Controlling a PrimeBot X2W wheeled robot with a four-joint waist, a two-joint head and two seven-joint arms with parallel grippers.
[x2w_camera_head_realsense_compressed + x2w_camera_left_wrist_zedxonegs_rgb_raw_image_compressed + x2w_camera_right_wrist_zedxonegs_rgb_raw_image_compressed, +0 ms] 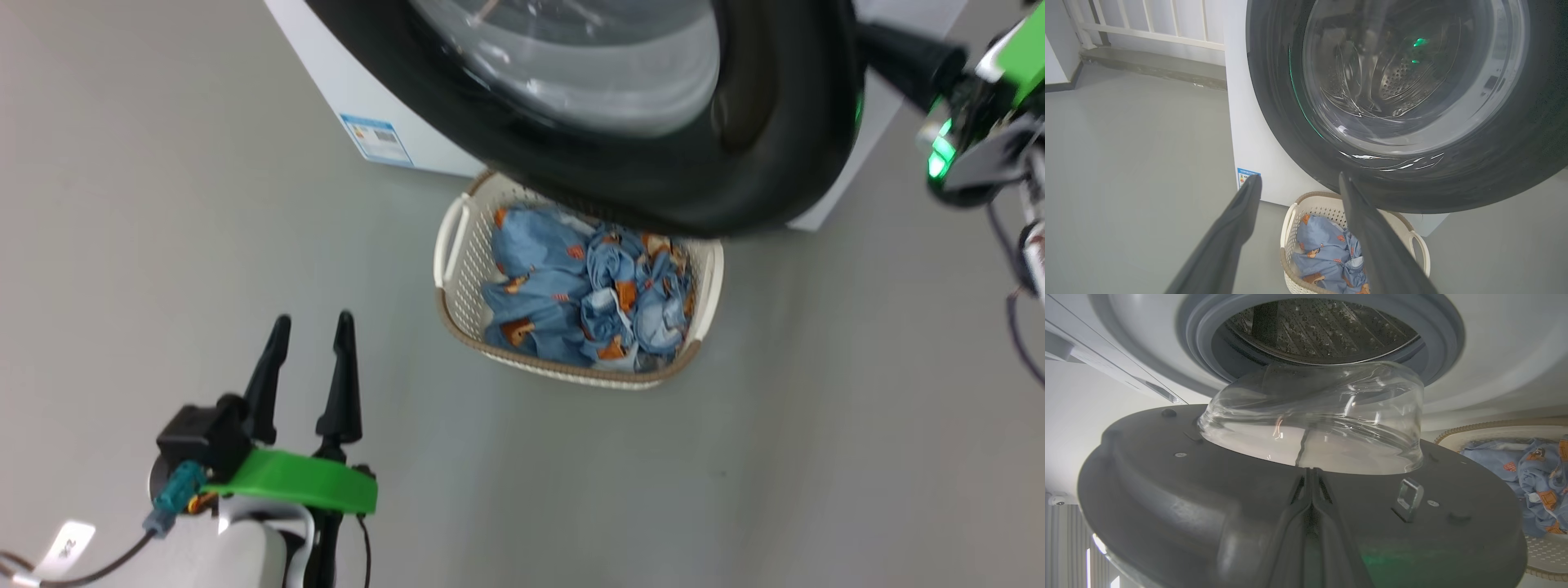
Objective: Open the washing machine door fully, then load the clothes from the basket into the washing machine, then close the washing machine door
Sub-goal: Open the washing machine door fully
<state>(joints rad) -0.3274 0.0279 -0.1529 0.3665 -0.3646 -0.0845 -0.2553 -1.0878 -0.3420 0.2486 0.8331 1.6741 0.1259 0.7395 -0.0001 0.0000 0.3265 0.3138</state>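
The washing machine (359,90) stands on the grey floor (163,245). The washing machine door (653,188) stands part way out, I judge not yet fully, and overhangs the far end of the basket (571,371), which sits just before the machine's front. The clothes (571,294) all lie in the basket, so loading and closing are left. The right pincer (1310,475), pressed together, lies along the door's inner face. The left pincer (313,320) hovers spread and empty near the basket. A blue label (377,140) marks the machine's lower corner.

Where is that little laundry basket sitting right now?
In the head view's middle, the basket sits on the floor in front of the washing machine, partly beneath its open door.
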